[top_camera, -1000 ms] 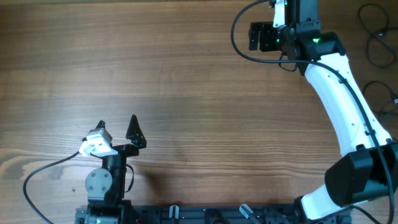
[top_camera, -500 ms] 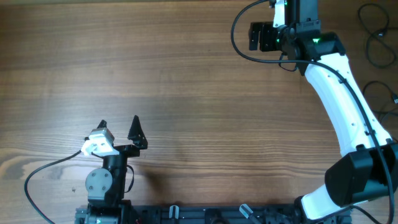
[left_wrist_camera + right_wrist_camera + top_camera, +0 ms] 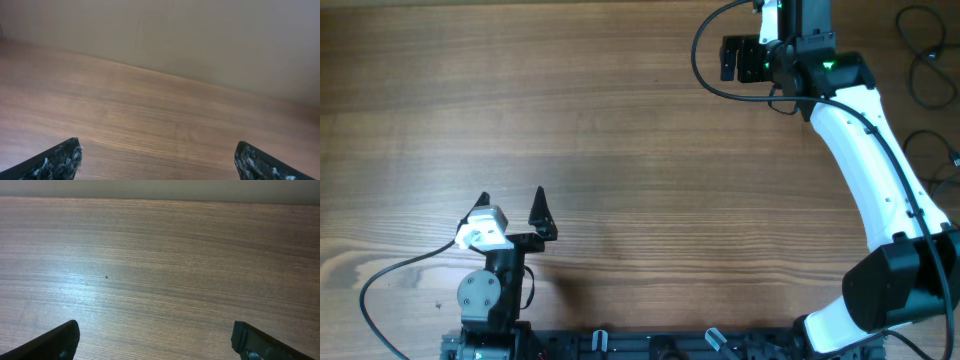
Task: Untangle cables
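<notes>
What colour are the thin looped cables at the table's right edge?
Black: the thin looped cables stand out against the brown wooden table, clearest in the overhead view.

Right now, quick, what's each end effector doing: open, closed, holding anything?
Left end effector: open, holding nothing.
Right end effector: open, holding nothing.

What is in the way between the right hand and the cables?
Nothing visible. The cables lie at the right edge of the table, and only bare wood shows between them and the right hand.
</notes>
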`<action>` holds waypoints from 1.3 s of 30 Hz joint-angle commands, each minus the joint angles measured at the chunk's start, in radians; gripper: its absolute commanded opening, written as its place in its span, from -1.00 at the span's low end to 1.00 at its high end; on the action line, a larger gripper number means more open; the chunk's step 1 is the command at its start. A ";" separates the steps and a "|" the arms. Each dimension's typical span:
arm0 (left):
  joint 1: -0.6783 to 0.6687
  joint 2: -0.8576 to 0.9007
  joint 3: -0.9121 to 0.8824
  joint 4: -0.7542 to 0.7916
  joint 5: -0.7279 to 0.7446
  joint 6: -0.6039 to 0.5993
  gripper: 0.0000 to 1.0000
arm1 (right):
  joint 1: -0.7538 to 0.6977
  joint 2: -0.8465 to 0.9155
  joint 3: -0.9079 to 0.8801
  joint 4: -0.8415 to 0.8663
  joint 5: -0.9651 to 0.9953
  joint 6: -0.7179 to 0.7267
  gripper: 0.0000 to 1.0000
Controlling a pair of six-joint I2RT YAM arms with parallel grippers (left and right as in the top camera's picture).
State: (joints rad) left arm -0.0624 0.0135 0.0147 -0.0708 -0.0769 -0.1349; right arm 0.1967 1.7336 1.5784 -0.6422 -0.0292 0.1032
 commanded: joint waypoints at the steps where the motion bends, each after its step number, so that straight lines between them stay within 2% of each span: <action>1: 0.008 -0.011 -0.009 0.003 0.012 0.190 0.98 | 0.004 0.011 -0.003 0.004 0.005 -0.015 0.99; 7: 0.008 -0.011 -0.009 0.003 0.004 0.289 1.00 | 0.004 0.011 -0.003 0.004 0.005 -0.014 1.00; 39: 0.010 -0.009 -0.009 0.004 0.005 0.285 1.00 | 0.004 0.011 -0.003 0.004 0.005 -0.014 0.99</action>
State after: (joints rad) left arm -0.0624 0.0139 0.0147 -0.0708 -0.0772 0.1310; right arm 0.1967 1.7336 1.5784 -0.6422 -0.0292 0.1028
